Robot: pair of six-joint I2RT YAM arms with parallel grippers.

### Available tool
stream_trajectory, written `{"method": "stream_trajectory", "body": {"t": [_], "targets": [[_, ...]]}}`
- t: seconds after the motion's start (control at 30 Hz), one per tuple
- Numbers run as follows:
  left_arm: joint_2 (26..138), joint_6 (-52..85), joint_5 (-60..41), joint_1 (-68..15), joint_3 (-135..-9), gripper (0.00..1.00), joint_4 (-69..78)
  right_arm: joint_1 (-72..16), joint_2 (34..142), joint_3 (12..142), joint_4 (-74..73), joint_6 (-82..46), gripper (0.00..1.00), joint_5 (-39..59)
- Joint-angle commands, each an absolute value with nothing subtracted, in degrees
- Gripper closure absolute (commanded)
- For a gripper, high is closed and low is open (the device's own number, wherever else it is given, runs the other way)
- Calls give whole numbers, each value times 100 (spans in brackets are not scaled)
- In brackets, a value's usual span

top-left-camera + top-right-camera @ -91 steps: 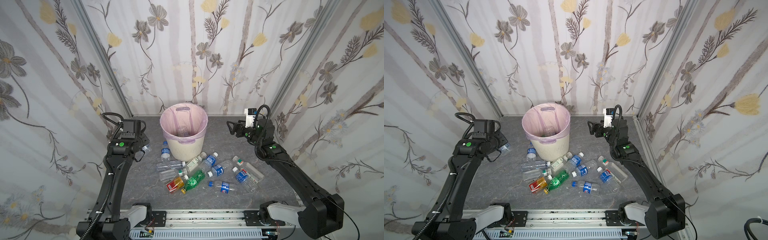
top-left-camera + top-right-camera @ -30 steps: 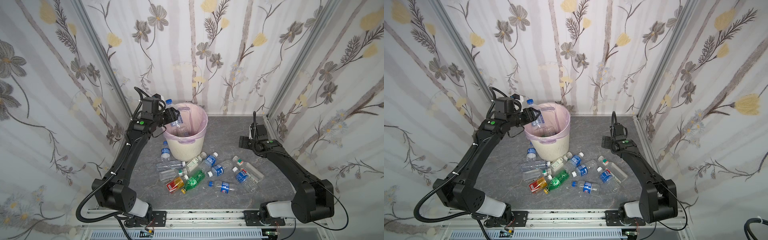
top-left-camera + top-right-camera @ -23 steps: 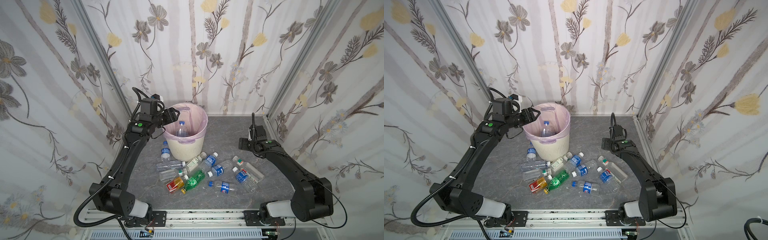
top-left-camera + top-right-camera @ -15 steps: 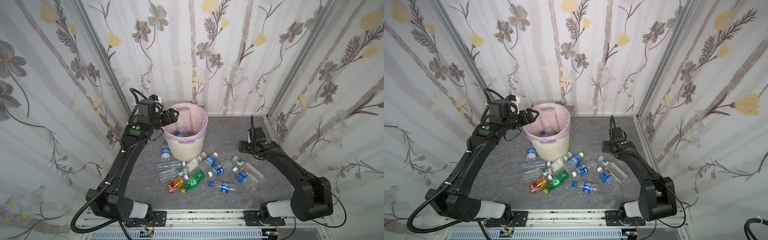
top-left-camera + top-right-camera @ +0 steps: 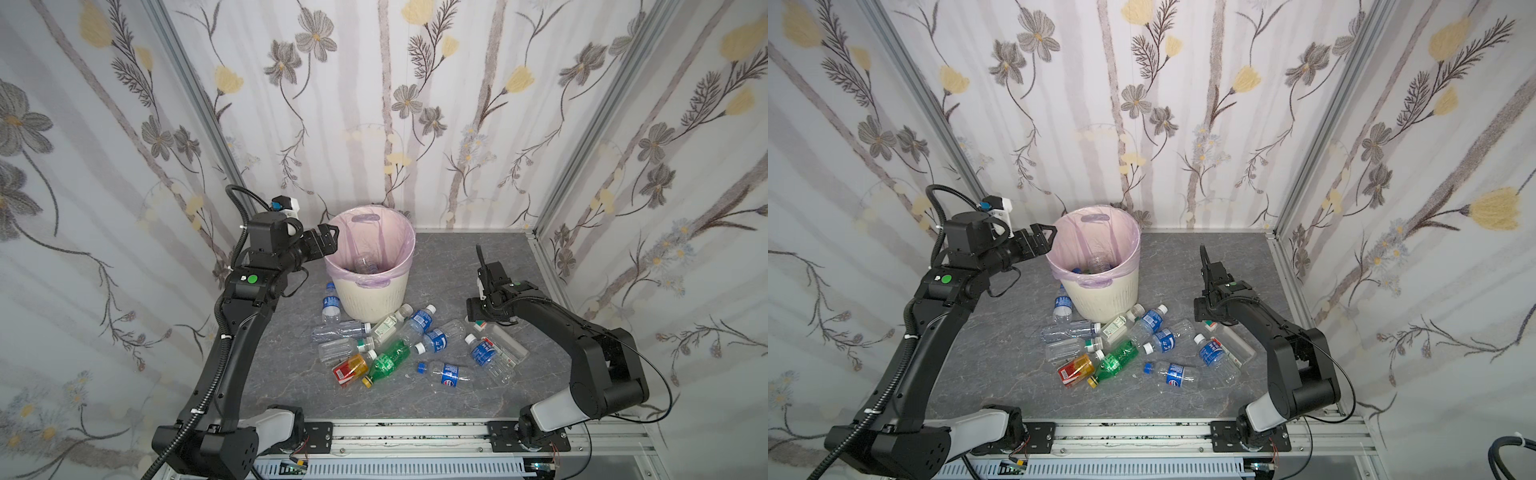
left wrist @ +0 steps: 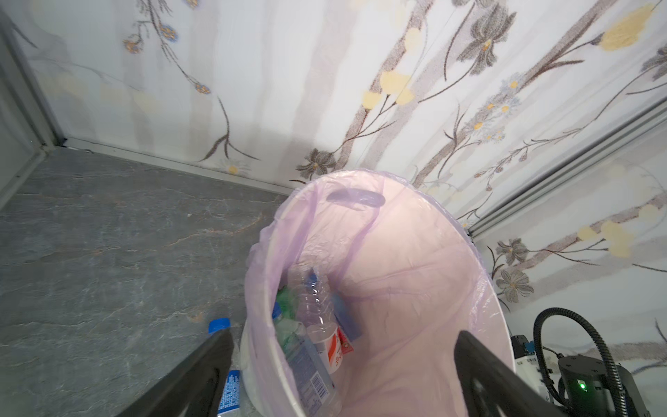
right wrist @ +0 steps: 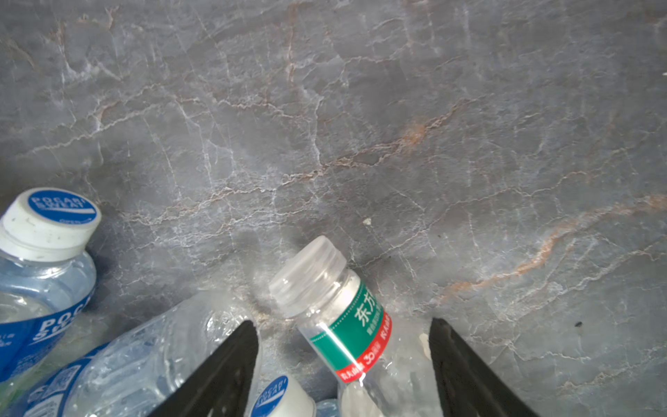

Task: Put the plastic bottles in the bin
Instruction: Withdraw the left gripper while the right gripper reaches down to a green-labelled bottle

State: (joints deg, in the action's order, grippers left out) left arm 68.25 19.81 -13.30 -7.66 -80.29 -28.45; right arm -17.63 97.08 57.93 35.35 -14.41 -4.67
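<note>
While its two black fingers (image 6: 209, 364) stand spread wide and empty, the left gripper (image 6: 344, 337) hovers at the left rim of the bin (image 5: 374, 297); the bottle it clasped a second ago has dropped inside, where clear crumpled bottles (image 6: 314, 310) lie on the lilac liner (image 6: 397, 274). Right of the bin, the right gripper (image 7: 342, 323), lower than before, holds its fingers parted on either side of a clear bottle with a green-and-red label (image 7: 346, 314). In front of the bin, a green bottle (image 5: 388, 359), an amber bottle (image 5: 351, 368) and blue-labelled bottles (image 5: 436, 340) lie on their sides on the grey marbled table (image 5: 449, 262).
</note>
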Motion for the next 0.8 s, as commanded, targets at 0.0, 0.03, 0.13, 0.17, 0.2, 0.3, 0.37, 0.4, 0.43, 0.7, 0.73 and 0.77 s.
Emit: {"method": "stream_trajectory", "body": {"t": [0.0,0.03,0.13,0.17,0.2,0.3,0.37,0.4,0.43,0.7,0.73,0.77], "targets": [[6614,1867,-1164,-622,-7788,1,-2683,-1850,9829,5903,3588,-1249,27,-488],[6555,1838,-1127,-576,-7685,0,-2688,-1870,9869,5914,3594,-1220,28,-479],[6437,1845,-1223,-426,-7458,0,-2689,-1919,9994,5950,3640,-1168,29,-552],[6402,1846,-1258,-400,-7453,0,-2689,-1925,10025,5959,3660,-1161,29,-589],[6370,1846,-1262,-381,-7299,0,-2681,-1936,10050,5967,3658,-1152,29,-618],[6285,1754,-1233,-343,-7088,0,-2662,-1961,10146,5977,3627,-1126,29,-725],[6253,1738,-1202,-292,-6927,0,-2656,-1970,10236,5985,3611,-1083,30,-796],[6241,1753,-1228,-263,-6863,0,-2650,-1975,10289,5998,3610,-1073,31,-837],[6225,1764,-1264,-240,-6795,0,-2654,-1985,10340,6016,3605,-1063,31,-889],[6036,1802,-1273,-159,-6583,0,-2637,-2043,10601,6117,3588,-978,34,-1252],[6025,1802,-1282,-150,-6584,0,-2637,-2053,10641,6125,3581,-958,35,-1294],[6013,1804,-1283,-142,-6577,0,-2637,-2069,10673,6134,3578,-951,36,-1330]]}}
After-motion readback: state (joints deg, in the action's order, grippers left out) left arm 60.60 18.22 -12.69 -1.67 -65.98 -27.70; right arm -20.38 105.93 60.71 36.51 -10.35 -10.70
